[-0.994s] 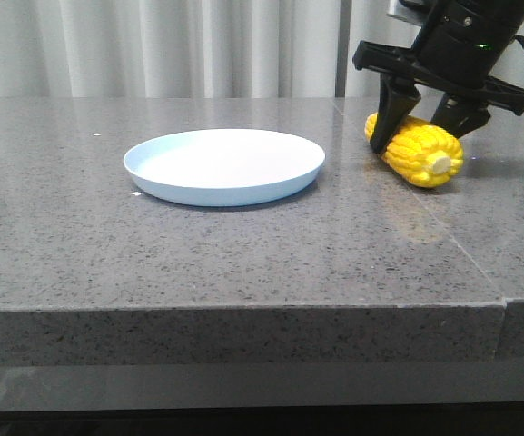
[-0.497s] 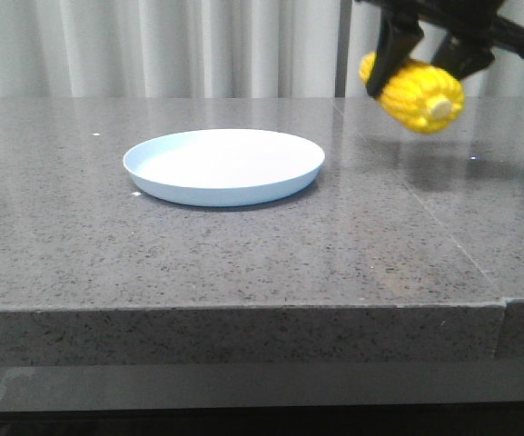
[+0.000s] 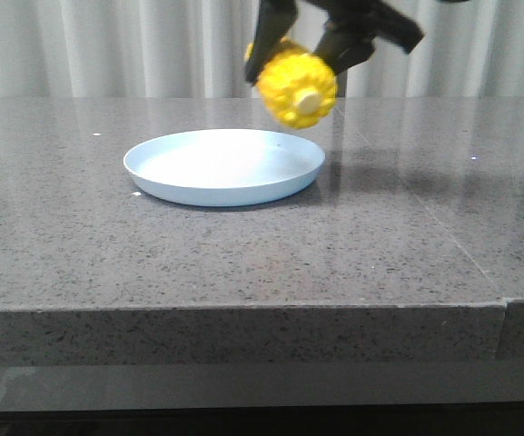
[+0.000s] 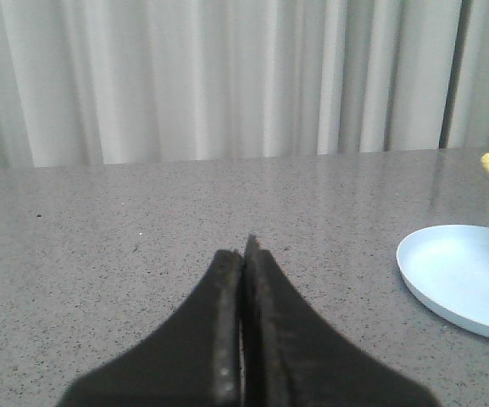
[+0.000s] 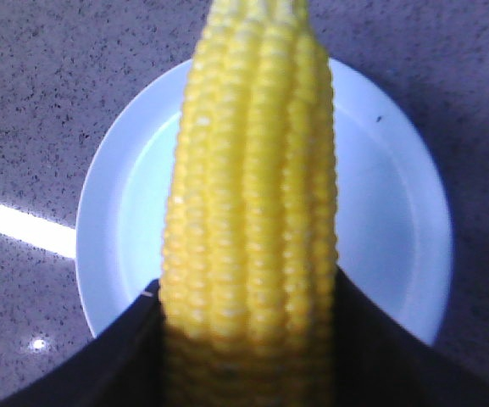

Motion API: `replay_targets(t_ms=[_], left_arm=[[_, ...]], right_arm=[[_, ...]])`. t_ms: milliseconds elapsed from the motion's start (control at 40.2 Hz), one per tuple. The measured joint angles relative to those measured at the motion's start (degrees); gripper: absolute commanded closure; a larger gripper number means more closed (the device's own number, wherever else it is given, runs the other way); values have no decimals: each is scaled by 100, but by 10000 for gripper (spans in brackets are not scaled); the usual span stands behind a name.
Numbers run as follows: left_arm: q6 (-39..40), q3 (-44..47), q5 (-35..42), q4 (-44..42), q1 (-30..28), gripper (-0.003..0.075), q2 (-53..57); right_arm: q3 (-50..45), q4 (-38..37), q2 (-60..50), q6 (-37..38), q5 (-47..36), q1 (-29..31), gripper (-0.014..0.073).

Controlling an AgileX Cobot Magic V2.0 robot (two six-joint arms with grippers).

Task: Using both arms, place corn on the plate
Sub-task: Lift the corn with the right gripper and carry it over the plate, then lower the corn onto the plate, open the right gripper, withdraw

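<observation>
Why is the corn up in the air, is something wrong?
Nothing looks wrong. The right gripper holds the corn in the air above the plate. The plate sits flat and bare on the table. The left gripper is shut and holds nothing.

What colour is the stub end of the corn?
Pale cream against bright yellow kernels on the corn; clearest in the front view.

Items I log by colour: corn cob [image 3: 295, 84], bright yellow, kernels in even lengthwise rows, pale cream stub end. Plate [image 3: 223, 166], plain pale blue-white. Bench [image 3: 243, 263], dark grey stone, finely speckled pale. Jaws on both arms, matte black. Curtain [image 3: 107, 45], off-white, vertical folds.
</observation>
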State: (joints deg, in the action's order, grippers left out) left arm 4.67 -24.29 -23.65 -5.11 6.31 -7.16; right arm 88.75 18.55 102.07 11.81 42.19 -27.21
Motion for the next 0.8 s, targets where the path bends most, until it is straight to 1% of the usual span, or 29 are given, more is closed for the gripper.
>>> replay_targets(t_ms=[174,398,447,497,596,671,720,795], left_arm=[[0,0,0,0,0,741,0],[0,0,0,0,0,741,0],[0,0,0,0,0,741,0],[0,0,0,0,0,741,0],[0,0,0,0,0,741,0],[0,0,0,0,0,741,0],[0,0,0,0,0,741,0],[0,0,0,0,0,741,0]], right_arm=[[0,42,317,150,-377,-145,408],[0,65,622,154,-540,-155,398],[0,88,674,154,-549,-155,370],[0,98,698,154,-579,-155,316],[0,132,707,154,-581,-155,182],[0,151,707,154,-591,-155,102],[0,145,707,163,-591,-155,68],[0,154,707,163,-591,-155,43]])
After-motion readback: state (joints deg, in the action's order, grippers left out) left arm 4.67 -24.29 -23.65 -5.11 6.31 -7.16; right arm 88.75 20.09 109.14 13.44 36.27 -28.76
